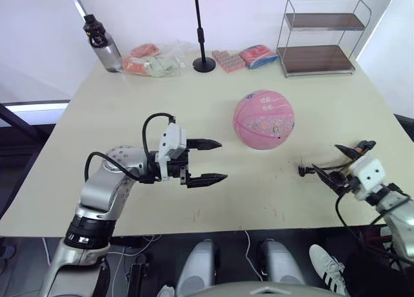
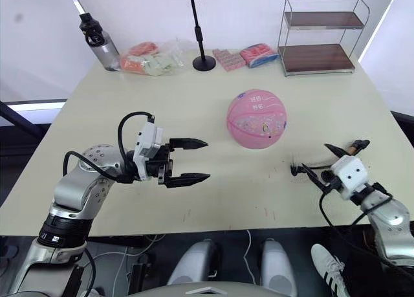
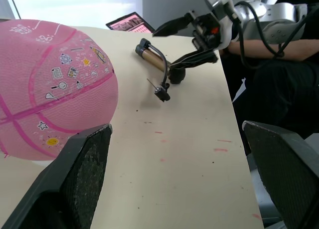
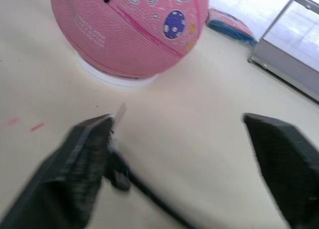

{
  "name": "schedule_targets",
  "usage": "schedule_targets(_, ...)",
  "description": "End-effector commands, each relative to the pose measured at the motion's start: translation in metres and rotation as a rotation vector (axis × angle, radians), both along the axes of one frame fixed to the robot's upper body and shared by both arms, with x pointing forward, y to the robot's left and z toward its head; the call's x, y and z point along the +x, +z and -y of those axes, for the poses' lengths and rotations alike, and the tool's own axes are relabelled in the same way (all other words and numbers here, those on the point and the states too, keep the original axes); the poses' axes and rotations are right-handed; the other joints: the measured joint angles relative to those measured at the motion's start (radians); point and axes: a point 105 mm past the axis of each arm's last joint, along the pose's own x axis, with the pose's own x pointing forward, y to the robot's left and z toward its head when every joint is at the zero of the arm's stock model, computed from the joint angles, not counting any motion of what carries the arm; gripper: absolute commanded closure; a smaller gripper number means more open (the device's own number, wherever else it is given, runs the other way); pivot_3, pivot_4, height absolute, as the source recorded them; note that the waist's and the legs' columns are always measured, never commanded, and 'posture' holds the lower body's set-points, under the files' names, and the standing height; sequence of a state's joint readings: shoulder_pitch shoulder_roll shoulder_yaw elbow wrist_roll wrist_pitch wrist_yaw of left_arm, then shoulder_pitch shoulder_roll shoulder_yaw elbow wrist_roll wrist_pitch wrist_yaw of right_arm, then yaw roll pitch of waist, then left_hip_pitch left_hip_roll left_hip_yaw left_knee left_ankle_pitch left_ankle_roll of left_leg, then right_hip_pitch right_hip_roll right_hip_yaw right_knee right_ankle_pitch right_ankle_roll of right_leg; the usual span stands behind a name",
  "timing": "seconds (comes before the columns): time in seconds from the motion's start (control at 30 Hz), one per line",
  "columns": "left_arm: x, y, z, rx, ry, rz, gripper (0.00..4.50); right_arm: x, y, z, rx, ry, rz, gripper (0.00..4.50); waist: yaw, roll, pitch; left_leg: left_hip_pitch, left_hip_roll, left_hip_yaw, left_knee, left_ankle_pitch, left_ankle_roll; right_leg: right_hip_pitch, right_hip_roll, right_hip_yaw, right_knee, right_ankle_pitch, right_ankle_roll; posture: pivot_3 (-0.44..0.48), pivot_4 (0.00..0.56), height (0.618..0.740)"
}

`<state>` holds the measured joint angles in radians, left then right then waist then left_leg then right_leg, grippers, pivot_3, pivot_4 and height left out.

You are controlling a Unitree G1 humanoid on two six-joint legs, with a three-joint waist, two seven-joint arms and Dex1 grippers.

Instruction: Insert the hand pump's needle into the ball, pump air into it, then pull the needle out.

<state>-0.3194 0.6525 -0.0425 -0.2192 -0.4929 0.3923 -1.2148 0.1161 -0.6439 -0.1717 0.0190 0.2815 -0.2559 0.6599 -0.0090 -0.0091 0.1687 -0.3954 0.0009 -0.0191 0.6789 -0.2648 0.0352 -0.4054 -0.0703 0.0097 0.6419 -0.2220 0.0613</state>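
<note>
Pink rubber ball (image 1: 264,119) on white ring base, beige table (image 1: 129,109).
Left gripper (image 1: 206,161) jaws apart, empty; right gripper (image 3: 185,41) jaws apart beside bronze-gold hand pump (image 3: 152,57); wire shelf rack (image 1: 321,37) bare.

The pink ball (image 1: 264,119) rests on the tabletop (image 1: 129,109). Near it lies the bronze hand pump (image 3: 153,59), its needle (image 3: 158,88) pointing ballward, apart.

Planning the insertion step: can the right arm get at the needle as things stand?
Probably yes. The needle lies on bare table right at one jaw tip of the right gripper, which is open with the pump's hose between its jaws. The ball sits apart, farther off.
</note>
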Motion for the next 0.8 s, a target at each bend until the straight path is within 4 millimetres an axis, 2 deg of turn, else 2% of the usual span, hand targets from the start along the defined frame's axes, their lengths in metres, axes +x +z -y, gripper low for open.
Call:
schedule_targets(0.03, 0.002, 0.006, -0.009, 0.000, 0.028, 0.052, 0.00, -0.013, 0.014, 0.011, 0.028, 0.009, 0.000, 0.06, 0.000, 0.000, 0.000, 0.000, 0.000, 0.001, 0.000, 0.000, 0.000, 0.000, 0.000, 0.000, 0.000, 0.000, 0.000, 0.000, 0.150, 0.740)
schedule_targets(0.2, 0.003, 0.002, -0.024, -0.023, 0.090, 0.056, 0.00, -0.039, 0.011, 0.025, 0.087, 0.010, -0.075, 0.06, -0.001, 0.000, 0.000, 0.000, 0.001, 0.003, 0.000, 0.000, 0.001, -0.001, 0.001, 0.002, 0.000, 0.000, 0.000, 0.000, 0.150, 0.740)
schedule_targets(0.33, 0.000, -0.003, -0.040, -0.043, 0.146, 0.050, 0.00, -0.050, 0.001, 0.044, 0.117, -0.039, -0.121, 0.06, -0.002, 0.000, 0.000, 0.001, 0.002, 0.006, 0.000, -0.001, 0.001, -0.001, 0.000, 0.004, 0.000, 0.000, 0.000, 0.000, 0.150, 0.740)
schedule_targets(0.63, -0.009, -0.025, -0.078, -0.018, 0.261, 0.015, 0.00, -0.058, -0.015, 0.076, 0.131, -0.072, -0.151, 0.06, -0.001, 0.000, 0.000, 0.000, 0.002, 0.009, -0.001, -0.001, 0.002, -0.004, 0.001, 0.007, 0.000, 0.000, 0.000, 0.000, 0.150, 0.740)
schedule_targets(0.8, -0.011, -0.046, -0.103, 0.001, 0.403, -0.015, 0.00, -0.058, -0.019, 0.087, 0.167, -0.058, -0.148, 0.06, -0.003, 0.000, 0.000, 0.001, 0.003, 0.011, -0.001, -0.001, 0.002, -0.004, 0.000, 0.008, 0.000, 0.000, 0.000, 0.000, 0.150, 0.740)
